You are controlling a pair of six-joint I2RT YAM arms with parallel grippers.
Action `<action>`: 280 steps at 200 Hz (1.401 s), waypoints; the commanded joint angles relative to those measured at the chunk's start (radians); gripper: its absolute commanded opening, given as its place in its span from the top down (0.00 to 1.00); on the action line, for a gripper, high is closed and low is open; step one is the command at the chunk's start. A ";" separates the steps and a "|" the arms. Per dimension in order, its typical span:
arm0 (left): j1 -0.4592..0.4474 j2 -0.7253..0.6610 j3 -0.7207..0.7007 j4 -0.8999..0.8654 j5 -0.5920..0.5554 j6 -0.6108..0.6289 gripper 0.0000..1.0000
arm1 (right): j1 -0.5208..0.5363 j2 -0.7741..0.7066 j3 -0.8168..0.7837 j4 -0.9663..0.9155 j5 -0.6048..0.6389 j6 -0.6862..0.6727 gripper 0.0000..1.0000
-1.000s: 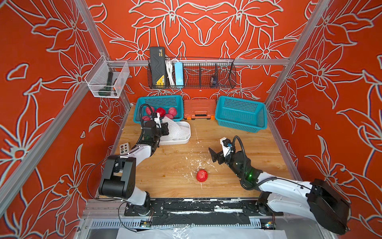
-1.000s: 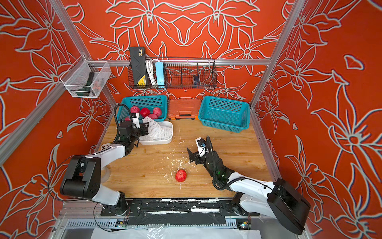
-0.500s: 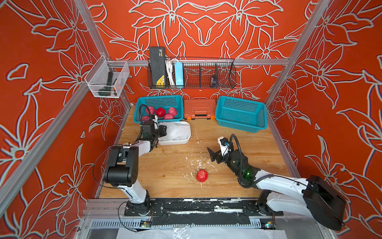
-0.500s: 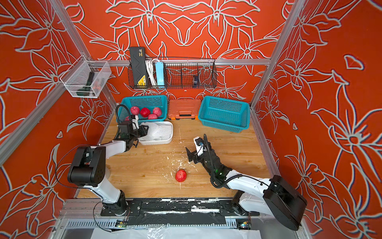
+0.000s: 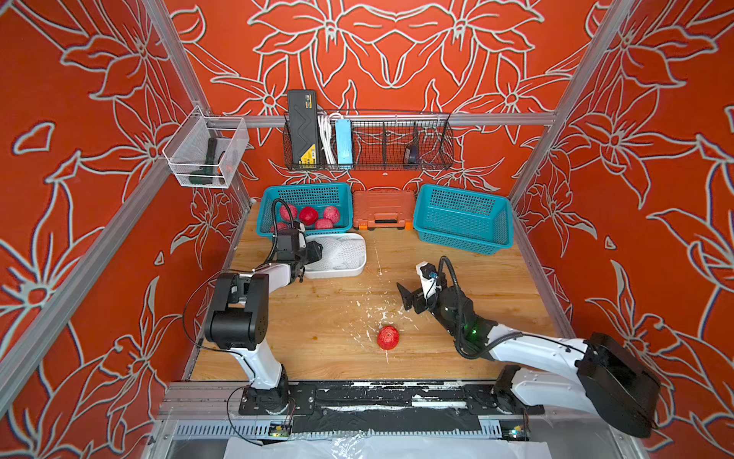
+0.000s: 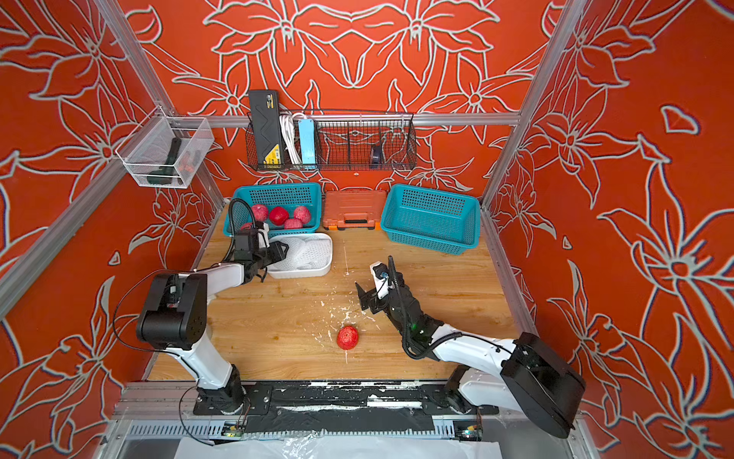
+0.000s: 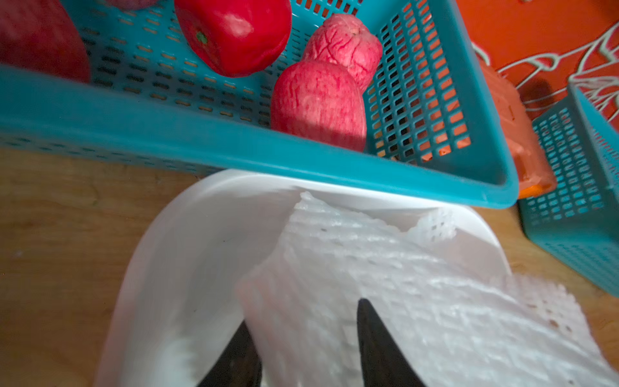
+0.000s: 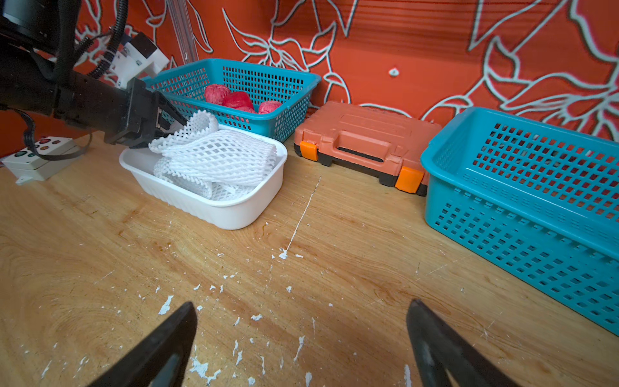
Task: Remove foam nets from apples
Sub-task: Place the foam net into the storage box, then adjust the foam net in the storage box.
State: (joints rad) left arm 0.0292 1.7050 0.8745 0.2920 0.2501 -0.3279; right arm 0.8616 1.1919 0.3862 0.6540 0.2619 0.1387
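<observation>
A bare red apple [image 5: 388,337] [image 6: 348,337] lies on the wooden table near the front. Several more apples [image 5: 309,215] [image 7: 318,104] [image 8: 237,99] sit in the teal basket [image 5: 306,190] at the back left. White foam nets [image 5: 341,250] [image 7: 385,268] [image 8: 214,154] are piled in the white tray [image 5: 337,272] [image 8: 214,211] in front of that basket. My left gripper [image 5: 317,252] [image 7: 301,311] is at the tray's left end, jaws apart, with an edge of the top net lying loosely between them. My right gripper [image 5: 409,296] [image 8: 301,305] hovers open and empty over mid-table, right of the loose apple.
An orange tool case [image 5: 382,214] and an empty teal basket [image 5: 462,222] stand along the back wall. A small button box [image 8: 37,157] sits by the left edge. White scuffs and chips mark the table's middle. A wire rack [image 5: 369,143] hangs on the back wall.
The left gripper brought the net down from above the tray into it and its jaws have parted. The right gripper shifted only slightly and stayed open.
</observation>
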 commanded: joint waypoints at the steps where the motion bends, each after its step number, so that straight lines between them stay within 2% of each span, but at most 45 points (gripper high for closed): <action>1: 0.003 -0.086 -0.018 0.022 -0.017 0.002 0.48 | -0.005 0.005 0.029 -0.002 -0.003 0.014 0.02; 39: 0.002 -0.144 -0.041 0.043 -0.013 -0.023 0.36 | -0.004 0.000 0.028 -0.004 -0.009 0.018 0.02; 129: 0.004 -0.280 -0.115 0.028 -0.047 -0.077 0.30 | -0.005 0.002 0.028 -0.001 -0.026 0.037 0.02; 133: 0.004 -0.289 -0.118 0.028 -0.053 -0.081 0.28 | -0.005 0.002 0.028 -0.002 -0.029 0.036 0.02; 140: 0.003 -0.306 -0.120 0.029 -0.061 -0.086 0.19 | -0.005 0.000 0.028 -0.001 -0.032 0.039 0.03; 145: 0.003 -0.318 -0.124 0.030 -0.063 -0.089 0.17 | -0.006 0.000 0.028 0.000 -0.032 0.039 0.03; 187: 0.003 -0.407 -0.147 0.033 -0.112 -0.084 0.19 | -0.006 -0.003 0.027 -0.001 -0.031 0.040 0.03; 222: 0.003 -0.349 -0.102 0.024 -0.150 -0.022 0.25 | -0.005 -0.006 0.029 -0.005 -0.034 0.041 0.03; 240: 0.000 -0.291 -0.049 0.022 -0.066 0.016 0.27 | -0.005 -0.009 0.028 -0.005 -0.034 0.037 0.02; 265: -0.078 -0.195 0.017 -0.008 -0.124 0.113 0.27 | -0.006 -0.006 0.032 -0.015 -0.018 0.033 0.02; 280: -0.095 -0.148 0.045 -0.021 -0.112 0.133 0.27 | -0.004 -0.006 0.035 -0.017 -0.024 0.033 0.02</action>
State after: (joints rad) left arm -0.0257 1.4967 0.8753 0.3023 0.1394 -0.2836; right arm 0.8616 1.1919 0.3866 0.6483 0.2356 0.1677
